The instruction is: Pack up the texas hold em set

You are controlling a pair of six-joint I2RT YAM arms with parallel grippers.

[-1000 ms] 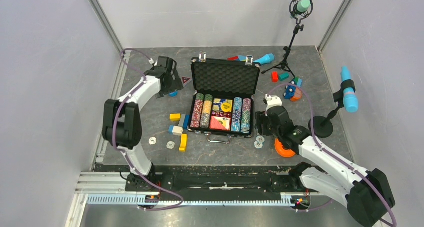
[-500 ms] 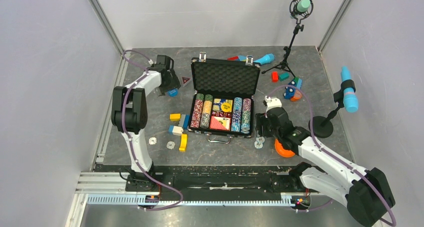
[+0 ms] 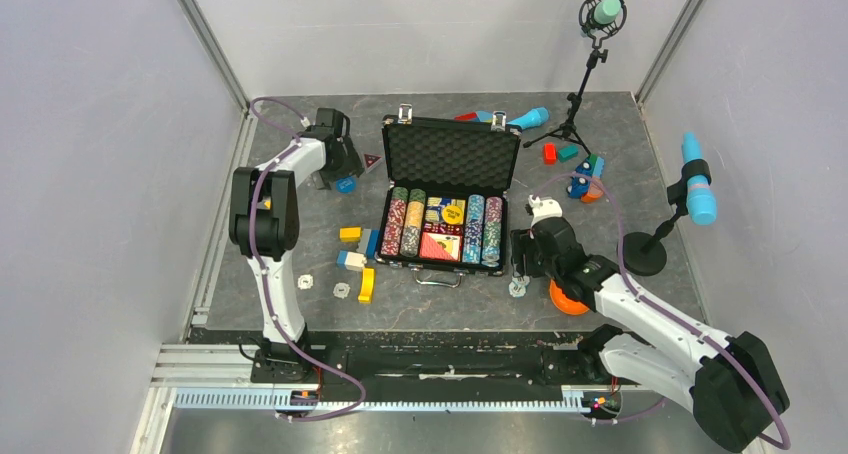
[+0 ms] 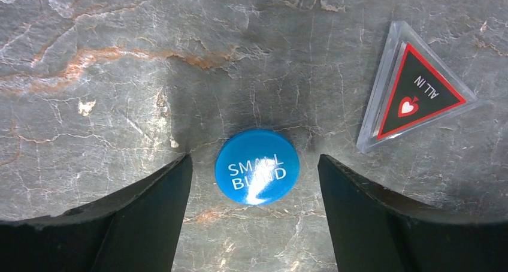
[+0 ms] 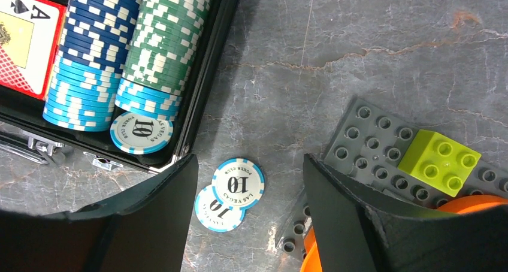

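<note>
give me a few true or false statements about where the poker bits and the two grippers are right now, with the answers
1. The blue small blind button lies on the table between the left gripper's open fingers. True.
2. The briefcase is shut. False: it stands open.
3. Two loose chips lie on the table outside the briefcase, between the right gripper's fingers. True.
4. The all in triangle sits inside the briefcase. False: it lies on the table beside the blue small blind button.
5. The right gripper is clamped on a chip. False: its fingers stand open, nothing held.
</note>
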